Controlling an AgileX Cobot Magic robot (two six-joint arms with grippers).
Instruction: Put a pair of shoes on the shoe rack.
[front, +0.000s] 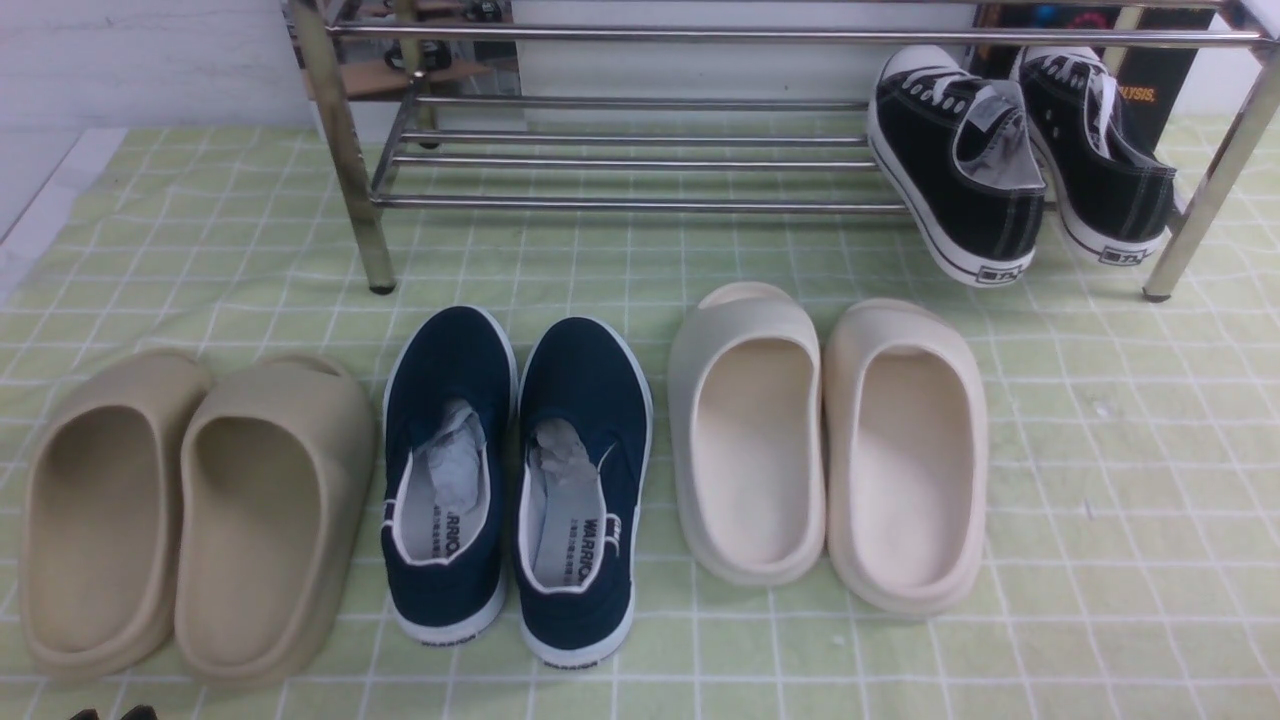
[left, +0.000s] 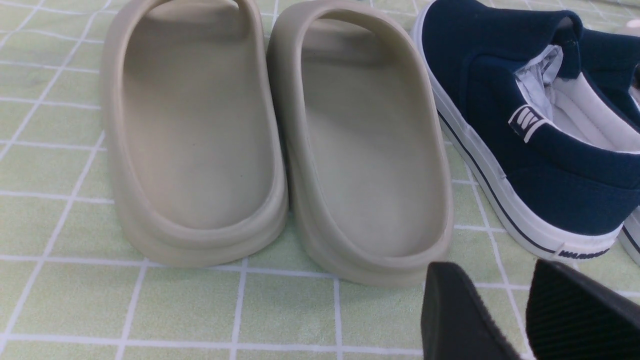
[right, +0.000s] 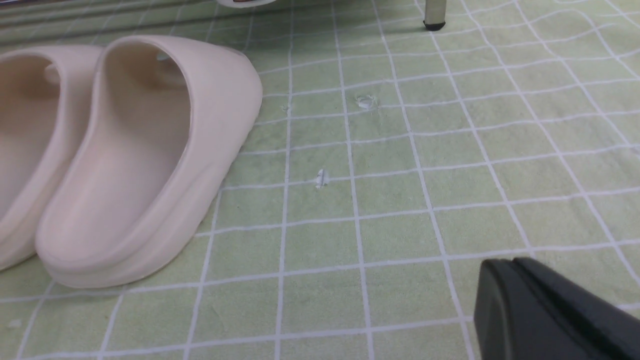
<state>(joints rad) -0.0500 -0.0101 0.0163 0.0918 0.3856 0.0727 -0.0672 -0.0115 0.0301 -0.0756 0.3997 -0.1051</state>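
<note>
Front view: pair of shoes, black canvas with white laces, sitting at the right end of the shoe rack, toes up on the lower chrome tubes and heels hanging past the front tube toward the green checked cloth; judged already placed, tilted that way because the tubes slope and the heels overhang. On the cloth in front, in a row from left to right: beige slides, navy slip-ons, cream slides, all heels toward the camera, none touching the rack. No arm in sight apart from two dark tips at the bottom left edge, probably the left gripper, too little shown to be sure

Left wrist view: left gripper low over the cloth, just behind the beige slides and one navy slip-on, two black ribbed fingers spread apart with nothing between them; arm looks drawn back and idle

Right wrist view: right gripper low over bare cloth beside a cream slide, fingers pressed together, holding nothing; one rack leg far off
</note>
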